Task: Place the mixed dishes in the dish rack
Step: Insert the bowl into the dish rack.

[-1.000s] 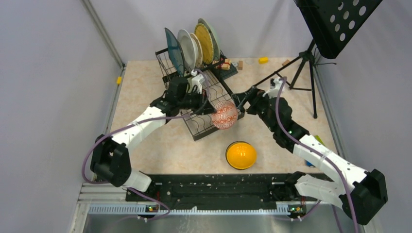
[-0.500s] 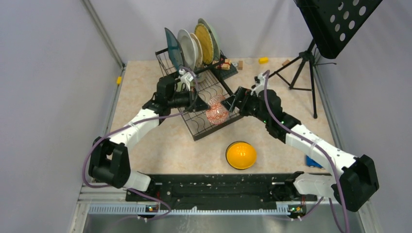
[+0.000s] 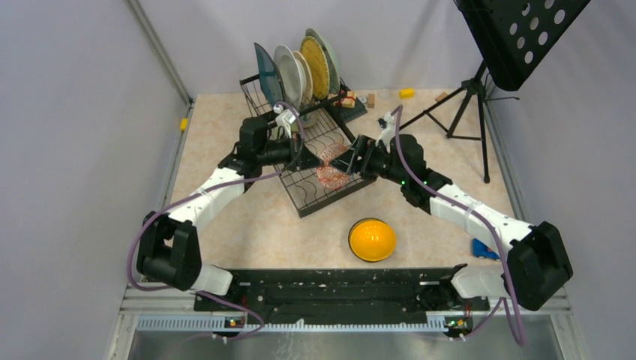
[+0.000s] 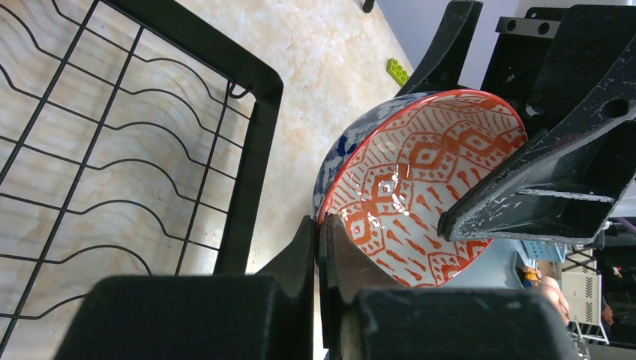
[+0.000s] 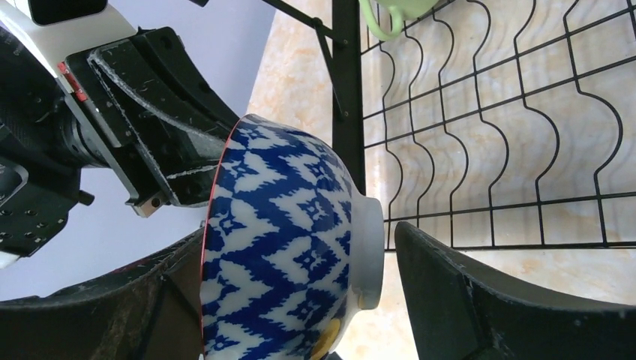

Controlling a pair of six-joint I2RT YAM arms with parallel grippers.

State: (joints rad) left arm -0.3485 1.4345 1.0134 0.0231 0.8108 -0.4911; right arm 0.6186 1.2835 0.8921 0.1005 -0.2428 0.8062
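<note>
Straddling the red-patterned bowl [image 4: 409, 176], open-jawed right gripper [image 3: 348, 161] half-hides it; left gripper [image 4: 320, 238] pinches its rim.

Plates [image 3: 296, 71] in rack [image 3: 304, 212], behind bowl [image 3: 332, 169]

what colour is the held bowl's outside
Blue and white zigzags on the bowl; right wrist view.

I'm working in a lab test cell. Plain grey walls [image 3: 75, 112] box in the tabletop [image 3: 217, 127], with an aluminium rail [image 3: 300, 324] along its near edge.
</note>
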